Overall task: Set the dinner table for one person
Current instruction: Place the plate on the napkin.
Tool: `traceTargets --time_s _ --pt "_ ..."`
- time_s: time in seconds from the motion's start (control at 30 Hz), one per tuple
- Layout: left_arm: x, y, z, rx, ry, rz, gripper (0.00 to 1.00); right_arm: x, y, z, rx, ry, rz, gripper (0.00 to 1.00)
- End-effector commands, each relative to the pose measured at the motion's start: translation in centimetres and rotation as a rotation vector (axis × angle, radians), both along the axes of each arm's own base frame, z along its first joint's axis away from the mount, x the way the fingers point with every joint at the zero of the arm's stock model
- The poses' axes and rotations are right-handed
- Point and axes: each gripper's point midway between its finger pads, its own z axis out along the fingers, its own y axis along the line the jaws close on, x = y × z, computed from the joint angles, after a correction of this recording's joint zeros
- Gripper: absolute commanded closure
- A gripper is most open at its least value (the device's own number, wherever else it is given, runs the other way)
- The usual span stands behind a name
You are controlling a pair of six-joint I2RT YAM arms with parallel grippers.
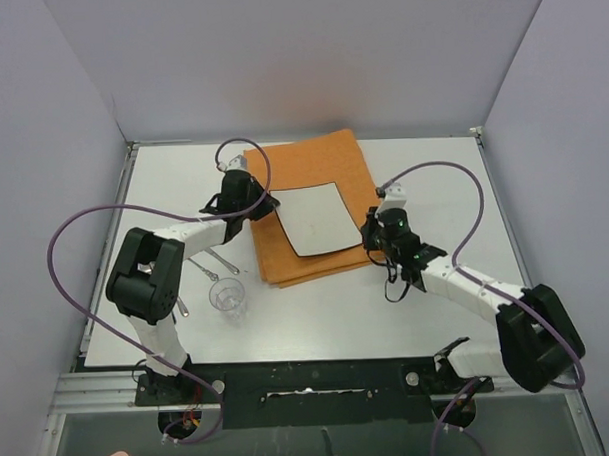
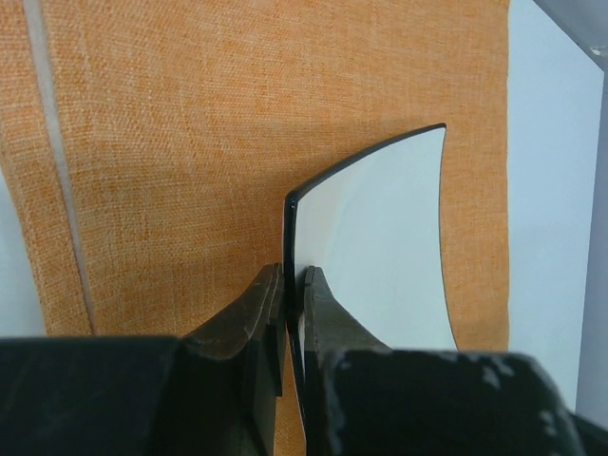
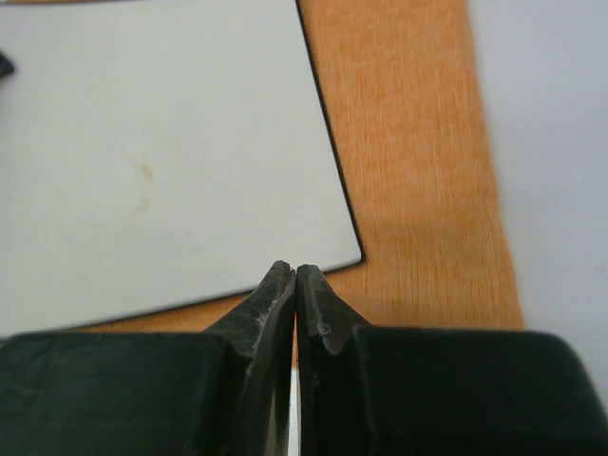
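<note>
The dinner table (image 1: pixel 437 293) is a wide white top. An orange folded cloth mat (image 1: pixel 312 168) lies at its middle back, with a square white plate (image 1: pixel 309 220) with a thin dark rim on it. My left gripper (image 1: pixel 264 201) is shut on the plate's left edge; the left wrist view shows the rim pinched between the fingers (image 2: pixel 323 313), with the plate (image 2: pixel 380 247) over the mat (image 2: pixel 190 142). My right gripper (image 1: pixel 370 236) is shut at the mat's right edge. In the right wrist view its tips (image 3: pixel 295 271) hover over the mat (image 3: pixel 418 190) just short of the plate's corner (image 3: pixel 152 161).
A clear drinking glass (image 1: pixel 227 296) stands left of centre near the front. Metal cutlery (image 1: pixel 218 259) lies on the table between the glass and the left arm, with another piece (image 1: pixel 182 307) beside the arm's elbow. White walls close in the back and sides.
</note>
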Motion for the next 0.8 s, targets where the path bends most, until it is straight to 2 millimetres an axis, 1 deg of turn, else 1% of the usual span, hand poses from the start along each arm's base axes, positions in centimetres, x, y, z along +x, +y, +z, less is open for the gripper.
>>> traceTargets --time_s 0.0,0.07,0.1,0.13,0.17,0.23,0.3,0.37,0.47,0.63,0.7,0.77 --pt "-0.5 -2.5 0.1 0.008 -0.048 -0.074 1.0 4.5 -0.6 1.4 -0.082 0.008 -0.034 1.0" --pt "-0.6 -2.5 -0.2 0.013 -0.04 -0.077 1.0 5.9 -1.5 0.4 -0.142 0.077 -0.093 1.0" --pt "-0.7 -2.5 -0.2 0.014 -0.04 -0.077 1.0 6.6 -1.7 -0.1 -0.165 0.107 -0.107 1.0" --pt "-0.7 -2.4 -0.1 0.016 -0.043 -0.079 1.0 7.1 -1.9 -1.4 -0.204 0.146 -0.123 1.0" --pt "-0.6 -2.4 0.0 0.019 -0.045 -0.08 1.0 7.8 -2.2 -1.3 -0.226 0.163 -0.145 1.0" --pt "-0.5 -2.4 0.4 0.023 -0.049 -0.083 1.0 8.5 -2.8 -2.4 -0.275 0.209 -0.173 1.0" --pt "-0.3 -2.4 0.9 0.024 -0.06 -0.082 1.0 8.7 -3.3 -3.4 -0.315 0.252 -0.199 1.0" --pt "-0.2 -2.4 1.2 0.028 -0.065 -0.082 1.0 8.6 -4.0 -4.5 -0.332 0.308 -0.242 1.0" --pt "-0.2 -2.1 1.4 0.042 -0.068 -0.077 1.0 7.6 -5.3 -6.5 -0.365 0.41 -0.308 1.0" --pt "0.0 -0.8 2.4 0.077 -0.088 -0.065 1.0 6.7 -5.8 -8.4 -0.376 0.478 -0.326 1.0" --pt "0.3 -0.4 2.6 0.073 -0.089 -0.057 1.0 5.9 -6.0 -9.2 -0.388 0.533 -0.339 1.0" --pt "0.7 0.0 3.0 0.072 -0.094 -0.05 1.0 4.7 -6.1 -10.3 -0.389 0.591 -0.339 1.0"
